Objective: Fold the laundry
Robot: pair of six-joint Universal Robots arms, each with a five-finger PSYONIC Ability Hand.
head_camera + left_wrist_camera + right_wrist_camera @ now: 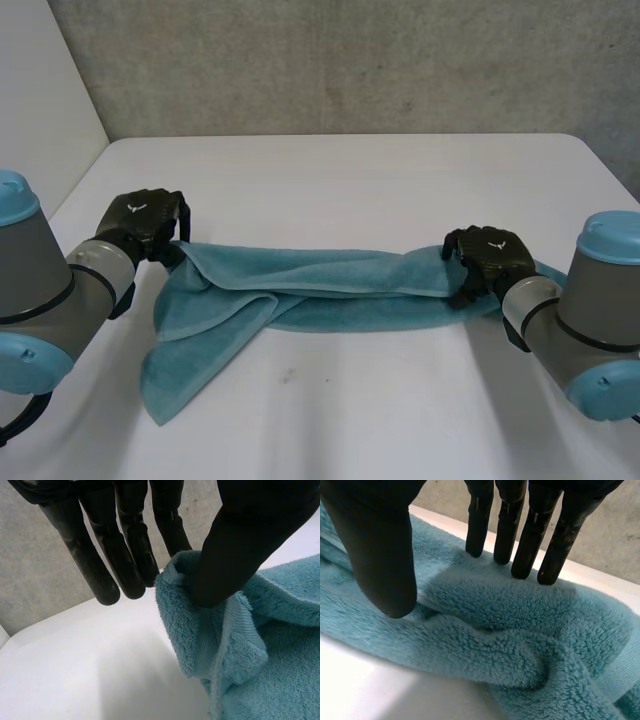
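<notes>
Pinches a corner of the teal towel point(330, 290) in left hand point(235, 545); rests right hand point(375, 550), fingers straight, on the opposite end (bunched lengthwise).

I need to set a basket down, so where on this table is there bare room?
Widest bare table lies beyond the towel, up to the far edge by the wall. A second patch lies on the towel's near side, between left arm and right arm. The middle band is crowded: the towel spans from left hand to right hand.
</notes>
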